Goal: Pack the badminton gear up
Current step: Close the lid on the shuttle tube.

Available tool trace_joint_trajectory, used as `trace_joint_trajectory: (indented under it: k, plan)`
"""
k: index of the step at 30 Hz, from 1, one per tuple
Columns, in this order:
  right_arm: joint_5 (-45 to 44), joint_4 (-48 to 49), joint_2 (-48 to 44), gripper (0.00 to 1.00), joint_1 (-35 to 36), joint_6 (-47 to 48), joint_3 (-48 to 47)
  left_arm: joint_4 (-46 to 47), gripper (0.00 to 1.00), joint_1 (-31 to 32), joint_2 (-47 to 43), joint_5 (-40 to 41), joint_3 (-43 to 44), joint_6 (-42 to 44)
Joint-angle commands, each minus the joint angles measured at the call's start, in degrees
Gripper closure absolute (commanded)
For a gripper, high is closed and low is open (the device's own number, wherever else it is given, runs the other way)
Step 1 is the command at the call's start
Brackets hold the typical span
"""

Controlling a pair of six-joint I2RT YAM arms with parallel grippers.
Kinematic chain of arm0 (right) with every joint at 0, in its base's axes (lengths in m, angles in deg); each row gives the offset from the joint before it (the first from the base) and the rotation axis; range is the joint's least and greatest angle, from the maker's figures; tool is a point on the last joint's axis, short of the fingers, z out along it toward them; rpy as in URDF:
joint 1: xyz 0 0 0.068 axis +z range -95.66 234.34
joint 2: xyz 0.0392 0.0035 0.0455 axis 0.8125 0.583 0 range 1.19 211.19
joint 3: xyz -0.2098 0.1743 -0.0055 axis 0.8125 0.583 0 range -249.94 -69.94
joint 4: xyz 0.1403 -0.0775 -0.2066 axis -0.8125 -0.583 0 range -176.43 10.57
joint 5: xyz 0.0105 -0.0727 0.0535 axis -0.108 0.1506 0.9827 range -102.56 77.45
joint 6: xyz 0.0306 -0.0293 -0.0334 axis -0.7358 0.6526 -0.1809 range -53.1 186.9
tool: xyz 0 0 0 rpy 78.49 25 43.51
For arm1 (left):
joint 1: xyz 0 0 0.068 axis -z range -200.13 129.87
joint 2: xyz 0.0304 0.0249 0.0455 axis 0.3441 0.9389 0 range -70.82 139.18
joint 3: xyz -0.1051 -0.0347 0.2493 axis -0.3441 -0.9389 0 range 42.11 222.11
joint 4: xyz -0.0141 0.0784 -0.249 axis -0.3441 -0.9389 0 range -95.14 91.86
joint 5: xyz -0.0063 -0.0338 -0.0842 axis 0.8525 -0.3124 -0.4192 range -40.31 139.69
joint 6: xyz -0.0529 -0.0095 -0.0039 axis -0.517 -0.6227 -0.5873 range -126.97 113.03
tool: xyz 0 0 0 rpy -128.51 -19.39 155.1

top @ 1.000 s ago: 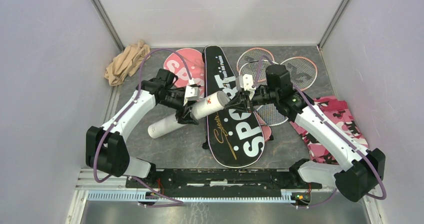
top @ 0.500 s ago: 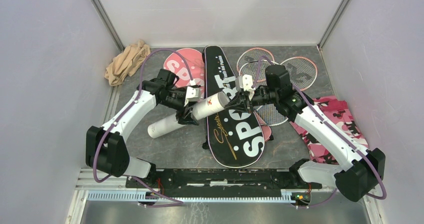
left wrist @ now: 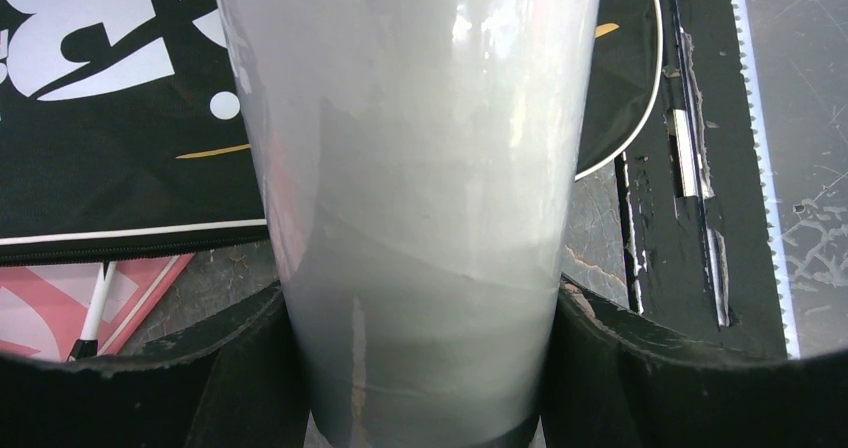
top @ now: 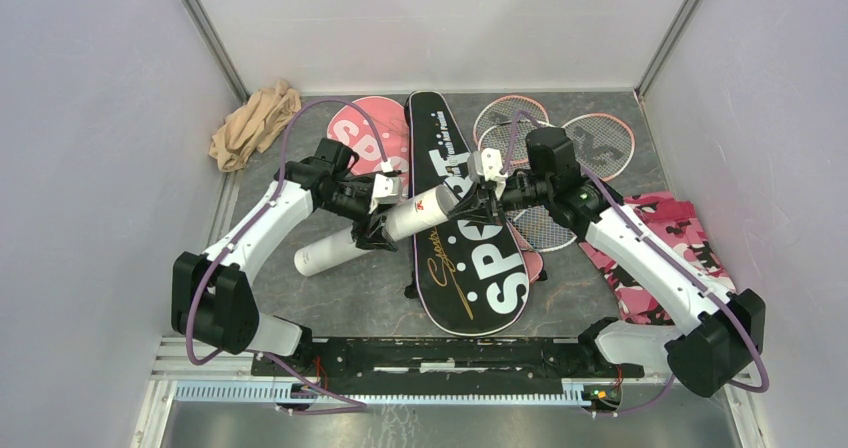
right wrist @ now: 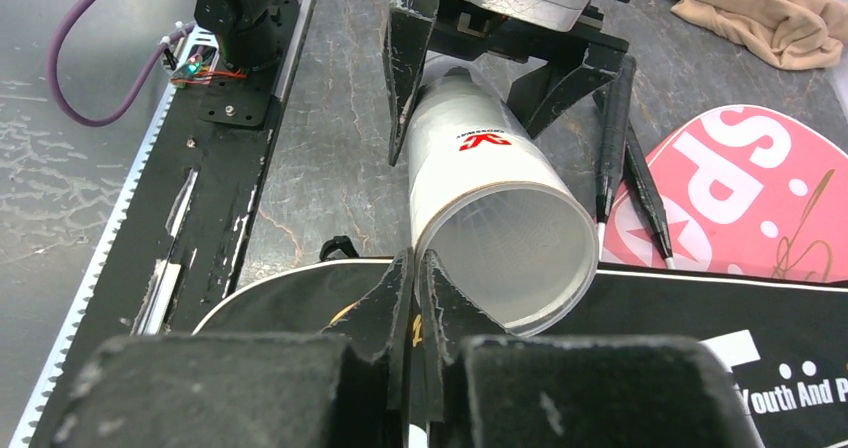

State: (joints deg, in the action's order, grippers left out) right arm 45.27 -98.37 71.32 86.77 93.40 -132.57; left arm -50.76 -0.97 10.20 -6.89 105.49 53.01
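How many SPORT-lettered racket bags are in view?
2: black bag mid-table; pink bag at the back, left of it. A pink edge under the black bag's right side may be a third.

Grey table (top: 340, 303) bearing bags (top: 472, 268), rackets (top: 603, 144), cloths (top: 250, 124)

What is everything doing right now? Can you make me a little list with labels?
Left gripper: clamped around the middle of the white tube
Right gripper: shut, holding nothing, tips by the tube's open end
Black bag: flat on the table, under the tube's open end
Pink bag: flat, beyond the left arm
Rackets: piled back right, unpacked
Beige cloth: back left corner
Camouflage cloth: right side
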Motion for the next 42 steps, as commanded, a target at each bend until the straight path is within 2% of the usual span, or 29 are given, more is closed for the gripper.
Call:
trace_joint_trajectory:
  k: [1, 5, 9, 25, 29, 36, 42]
  plan:
    - [3.68, -2.18, 0.82, 0.89, 0.63, 2.28, -2.42, 1.66, 0.90, 0.51, -1.25, -1.66, 0.39, -0.68]
    - [4.05, -5.58, 1.36, 0.73, 0.64, 5.33, -3.80, 1.69, 0.90, 0.60, -1.30, -1.61, 0.35, -0.71]
    - [4.12, -7.34, 1.84, 0.64, 0.62, 6.47, -4.44, 1.70, 0.90, 0.62, -1.38, -1.59, 0.43, -0.69]
    - [3.02, -2.53, 4.13, 0.58, 2.73, 3.66, -0.21, 1.64, 0.90, 1.03, -1.52, -3.28, 0.88, -1.25]
    - [-0.76, -3.54, 3.63, 0.56, 2.43, 4.84, -1.12, 1.64, 0.91, 1.06, -1.95, -3.08, 0.41, -0.75]
    - [-5.13, -3.65, 3.29, 0.38, 1.68, 4.80, -1.61, 1.65, 0.90, 1.00, -3.01, -3.35, -0.69, 0.72]
    - [-1.81, -3.47, 5.65, 0.32, 2.30, 3.88, -1.96, 1.64, 0.90, 1.14, -2.88, -3.50, -0.62, 0.89]
